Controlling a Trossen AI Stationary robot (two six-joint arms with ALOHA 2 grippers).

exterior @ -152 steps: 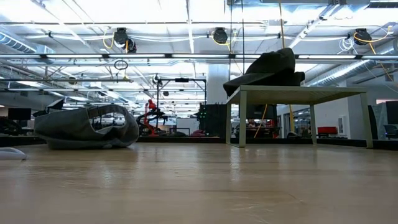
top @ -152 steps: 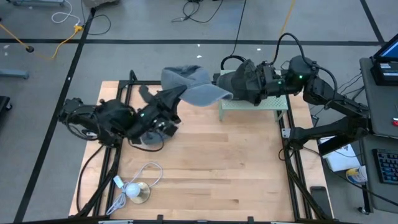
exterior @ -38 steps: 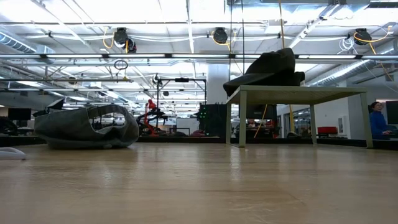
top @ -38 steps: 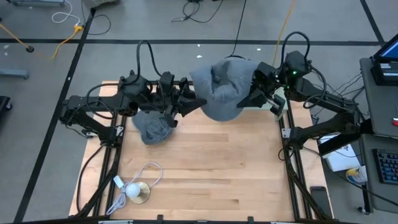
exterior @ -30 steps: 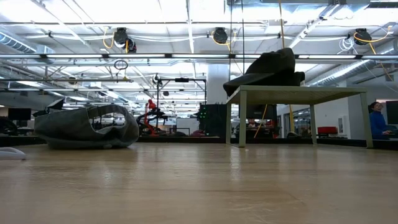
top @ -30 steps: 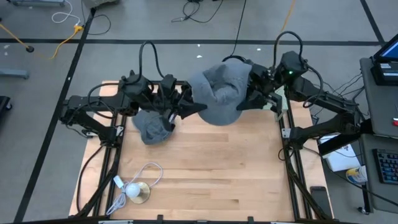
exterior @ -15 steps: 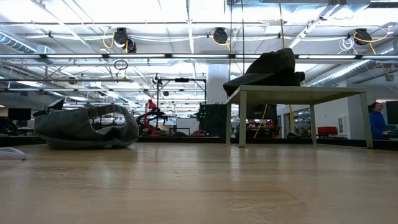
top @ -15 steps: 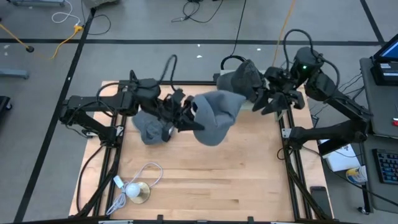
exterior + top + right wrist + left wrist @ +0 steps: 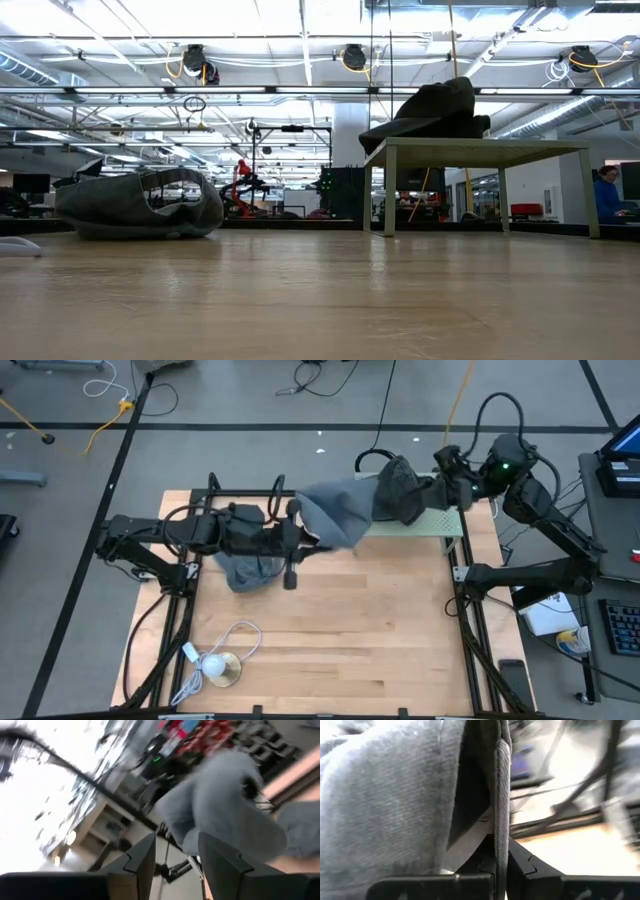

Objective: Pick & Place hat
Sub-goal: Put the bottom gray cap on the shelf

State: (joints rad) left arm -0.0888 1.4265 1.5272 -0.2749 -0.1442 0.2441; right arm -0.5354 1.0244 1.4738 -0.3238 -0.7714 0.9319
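My left gripper [image 9: 300, 532] reaches in from the table's left and is shut on a light grey hat [image 9: 335, 515], held in the air near the table's middle. A dark grey hat [image 9: 395, 490] rests on the small green table [image 9: 432, 525] at the far right; the low view shows this hat [image 9: 430, 110] on the tabletop [image 9: 480, 150]. Another grey hat [image 9: 250, 568] lies crumpled on the wooden table below my left arm. My right gripper [image 9: 447, 478] stands open beyond the dark hat, with nothing between its fingers [image 9: 145, 857]. My left gripper pinches a thin edge of the light grey hat [image 9: 501, 837] between its two fingers [image 9: 520, 865]. The fingers come in about level from the table's left. The hat is lifted clear of the table, and its crown [image 9: 385, 795] bulges out to one side of the fingers.
A small lamp with a white cable [image 9: 220, 665] lies near the front left corner. Black frame rails [image 9: 465, 575] run along the table's left and right sides. A person in blue [image 9: 605, 195] sits in the room beyond the table.
My right gripper has come off the light grey hat and drawn back toward the far right corner. My left gripper has rolled and swung the hat first toward the near edge, then back toward the far edge; the hat has turned about and now hangs from my left gripper alone.
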